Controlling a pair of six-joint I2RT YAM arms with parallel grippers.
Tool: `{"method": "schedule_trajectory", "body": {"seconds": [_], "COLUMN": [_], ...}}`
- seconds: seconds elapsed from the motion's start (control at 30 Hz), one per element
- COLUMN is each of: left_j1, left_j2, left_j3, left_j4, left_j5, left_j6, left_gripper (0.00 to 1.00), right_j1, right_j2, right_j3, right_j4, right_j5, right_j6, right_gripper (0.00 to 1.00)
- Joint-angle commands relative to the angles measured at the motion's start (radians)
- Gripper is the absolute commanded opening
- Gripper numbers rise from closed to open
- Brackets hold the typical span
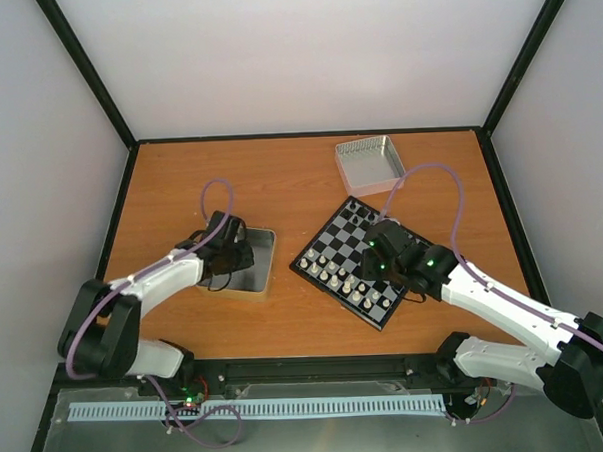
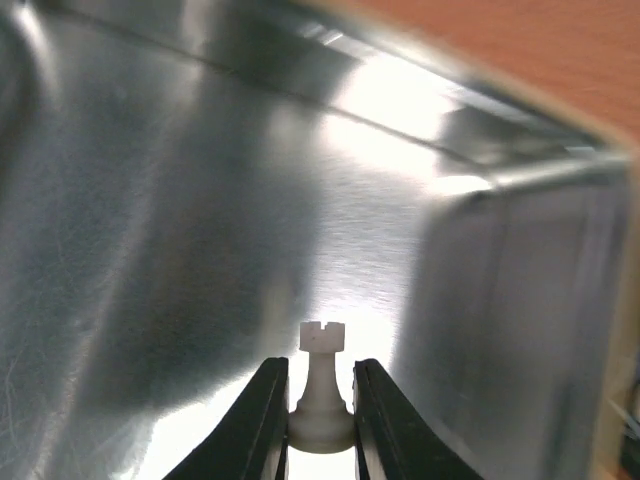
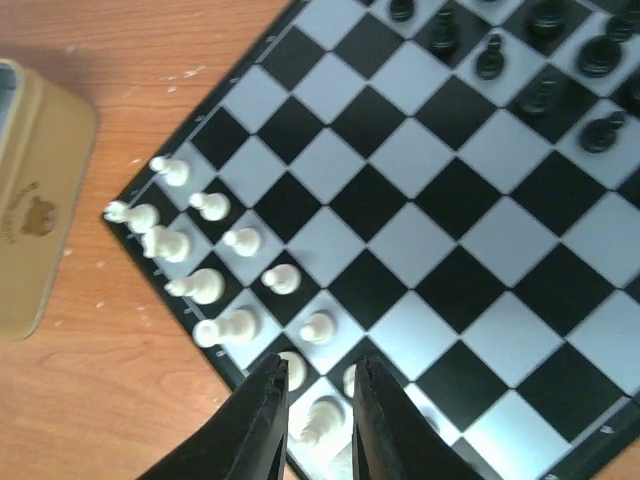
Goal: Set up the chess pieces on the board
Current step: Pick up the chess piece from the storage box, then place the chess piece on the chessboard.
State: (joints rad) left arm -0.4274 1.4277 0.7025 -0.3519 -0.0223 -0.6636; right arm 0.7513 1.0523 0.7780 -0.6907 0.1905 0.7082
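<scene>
1 cream-white rook point(image 2: 322, 345), notched top, flared base, upright in metal tray point(image 2: 150, 250), left gripper point(image 2: 320, 385) clamping it, right gripper point(image 3: 318, 370) state unclear

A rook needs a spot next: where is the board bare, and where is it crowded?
Bare: the middle band of the board, between white pieces and black pieces. Crowded: around the white pieces under the right gripper.
</scene>
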Motion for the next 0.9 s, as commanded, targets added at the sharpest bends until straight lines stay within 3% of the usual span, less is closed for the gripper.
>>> {"method": "schedule_trajectory", "body": {"seconds": [0.0,0.2,0.37,0.6,0.87], "left_j1": [-0.006,-0.027,-0.064,-0.099,-0.103], "left_j2": [-0.164,-0.378,-0.437,-0.487,-0.506], "left_j3": [-0.002,-0.023,-0.032,-0.024,-0.028], "left_j4": [0.055,0.257,0.417,0.485,0.503], "left_j5": [0.125,0.489,0.786,0.949,0.981], "left_j6": [0.113,0.212,0.234,0.26,0.264], "left_gripper": [0.07,0.11,0.12,0.12,0.13], "right_j1": [-0.014,-0.038,-0.04,-0.04,-0.04], "right_j2": [0.018,0.043,0.105,0.138,0.171], "right_j3": [0.055,0.171,0.246,0.287,0.301], "right_j4": [0.087,0.152,0.259,0.427,0.446], "right_j5": [-0.143,-0.378,-0.619,-0.82,-0.921], "right_j6": [-0.078,-0.172,-0.159,-0.081,-0.053], "right_gripper": [0.2,0.28,0.4,0.51,0.47]}}
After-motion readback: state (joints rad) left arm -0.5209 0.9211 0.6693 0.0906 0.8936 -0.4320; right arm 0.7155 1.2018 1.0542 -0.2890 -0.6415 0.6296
